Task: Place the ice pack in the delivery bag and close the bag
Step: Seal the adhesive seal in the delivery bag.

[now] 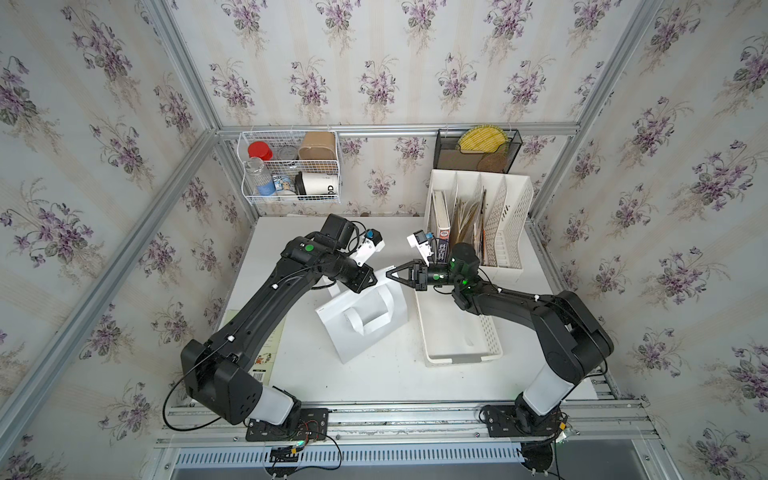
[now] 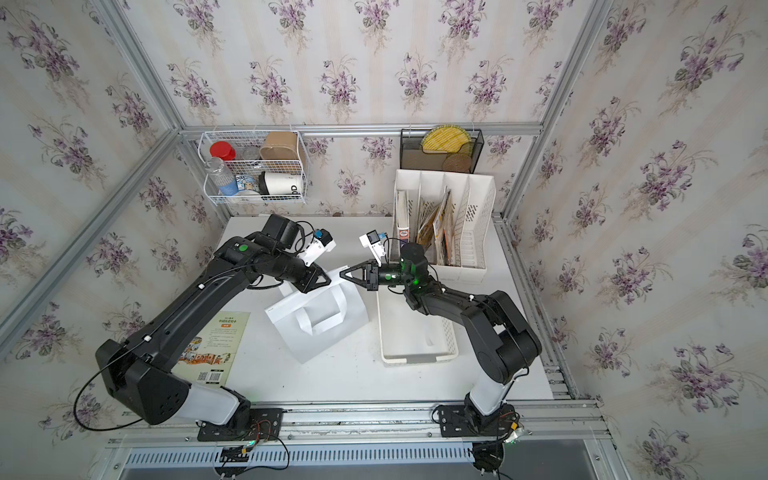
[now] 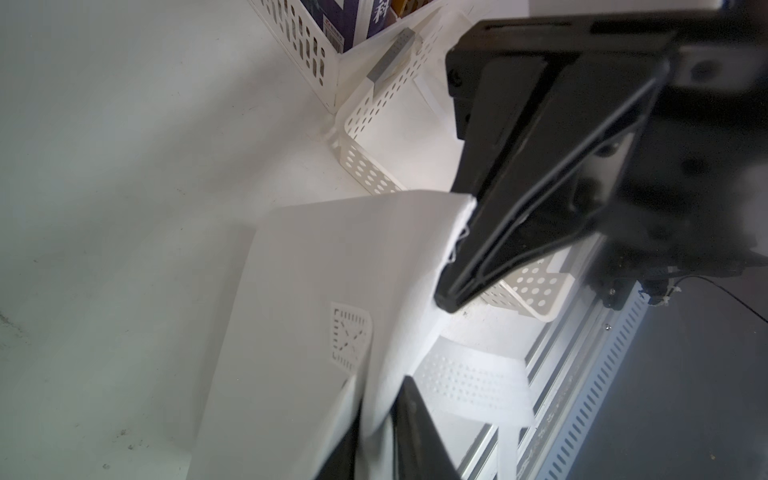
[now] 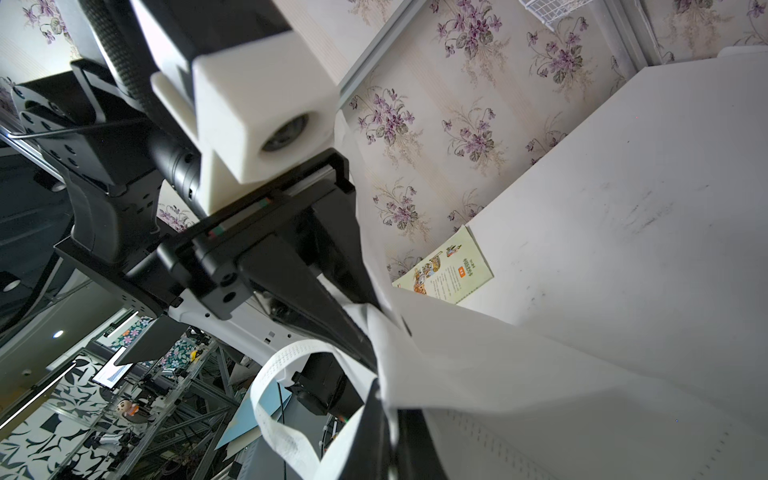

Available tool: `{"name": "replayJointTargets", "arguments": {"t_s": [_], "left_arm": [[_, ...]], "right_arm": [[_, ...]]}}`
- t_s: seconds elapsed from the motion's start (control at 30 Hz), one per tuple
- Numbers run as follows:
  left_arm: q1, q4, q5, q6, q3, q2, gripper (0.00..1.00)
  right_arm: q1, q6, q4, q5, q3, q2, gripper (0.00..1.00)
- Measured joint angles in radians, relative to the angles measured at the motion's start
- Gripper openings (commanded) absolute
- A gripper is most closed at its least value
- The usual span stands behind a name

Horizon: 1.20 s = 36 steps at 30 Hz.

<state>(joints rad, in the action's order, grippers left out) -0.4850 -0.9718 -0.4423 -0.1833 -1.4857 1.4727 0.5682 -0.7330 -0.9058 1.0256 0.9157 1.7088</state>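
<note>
Your left claw (image 1: 371,279) and right claw (image 1: 390,274) pinch the delivery bag (image 1: 365,332) rim tight; pull too hard and it slips free.

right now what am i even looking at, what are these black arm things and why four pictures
Two black robot arms stand at the near edge of a white table. Two pictures look down from overhead, almost identical; the other two come from a camera on each wrist. Each arm ends in a pincer. The left pincer and the right pincer are both shut on the top edge of the delivery bag, a white fabric tote mid-table. Beside it sits a white perforated basket, behind that a file rack, and a booklet lies at the table's left side. I cannot make out an ice pack.
</note>
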Motion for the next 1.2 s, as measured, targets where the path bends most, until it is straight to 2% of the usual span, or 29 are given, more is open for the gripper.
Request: {"name": "replayJointTargets", "arguments": {"t_s": [0.1,0.2,0.33,0.4,0.5,0.63,0.77,0.83,0.93,1.0,1.2], "left_arm": [[0.0,-0.001,-0.004,-0.001,0.002,-0.004,0.0],[0.0,-0.003,-0.007,0.0,0.002,-0.009,0.01],[0.0,-0.006,-0.002,0.002,0.002,-0.016,0.06],[0.0,-0.006,0.008,0.003,0.002,-0.017,0.07],[-0.001,-0.006,0.015,0.011,0.002,-0.019,0.08],[-0.001,-0.008,0.016,0.023,0.004,-0.021,0.1],[-0.001,-0.016,0.015,0.029,0.004,-0.021,0.14],[-0.001,-0.015,0.015,0.032,0.004,-0.023,0.22],[-0.001,-0.019,0.017,0.037,0.005,-0.04,0.37],[-0.001,-0.02,0.029,0.041,0.014,-0.063,0.43],[-0.001,-0.048,0.13,0.059,0.062,-0.124,0.44]], "right_arm": [[0.0,0.001,0.013,0.001,0.01,0.003,0.16],[0.0,0.012,0.022,0.001,0.01,-0.001,0.28],[0.003,0.057,0.056,0.002,0.01,-0.014,0.37],[0.002,0.081,0.075,0.001,0.01,-0.015,0.37],[0.002,0.101,0.096,0.0,0.003,-0.013,0.35],[0.002,0.105,0.089,0.0,0.001,0.005,0.28],[0.002,0.101,0.045,0.012,0.0,0.024,0.09],[0.002,0.087,0.014,0.017,0.0,0.035,0.0],[0.002,0.074,-0.01,0.016,0.004,0.047,0.0],[0.002,0.067,-0.016,0.015,0.008,0.05,0.0],[0.002,0.051,-0.018,0.007,0.014,0.061,0.0]]}}
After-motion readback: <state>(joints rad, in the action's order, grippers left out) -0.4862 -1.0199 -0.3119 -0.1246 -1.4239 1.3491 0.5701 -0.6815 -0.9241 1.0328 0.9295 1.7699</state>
